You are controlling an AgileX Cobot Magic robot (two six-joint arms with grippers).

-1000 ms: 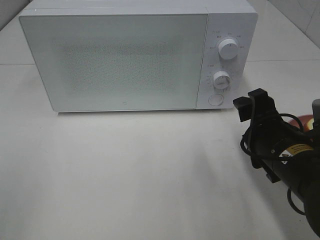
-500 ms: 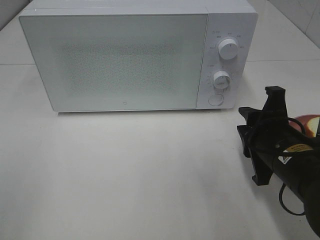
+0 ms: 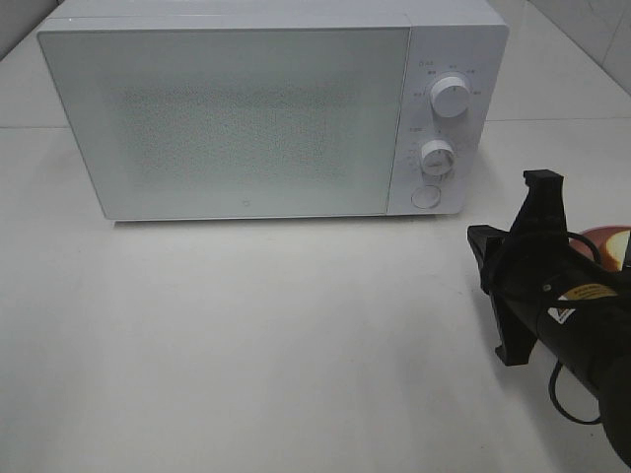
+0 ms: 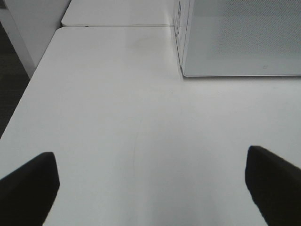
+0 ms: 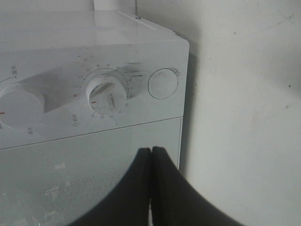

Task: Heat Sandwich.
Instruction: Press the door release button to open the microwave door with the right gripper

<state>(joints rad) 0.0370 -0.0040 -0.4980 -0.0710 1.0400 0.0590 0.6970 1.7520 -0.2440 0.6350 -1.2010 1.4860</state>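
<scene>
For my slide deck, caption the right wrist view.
Right gripper, jaws shut and empty, faces the round button beside the lower dial on the microwave.

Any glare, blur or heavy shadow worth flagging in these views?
Exterior high: soft, even light, microwave sharp, no glare. Left wrist: left gripper open, its fingertips blurred dark shapes. Right wrist: right gripper shut, a black silhouette; dial beyond it sharp.

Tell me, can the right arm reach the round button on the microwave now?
Probably yes: the shut right gripper points at the microwave near the round button, with nothing between them.
</scene>
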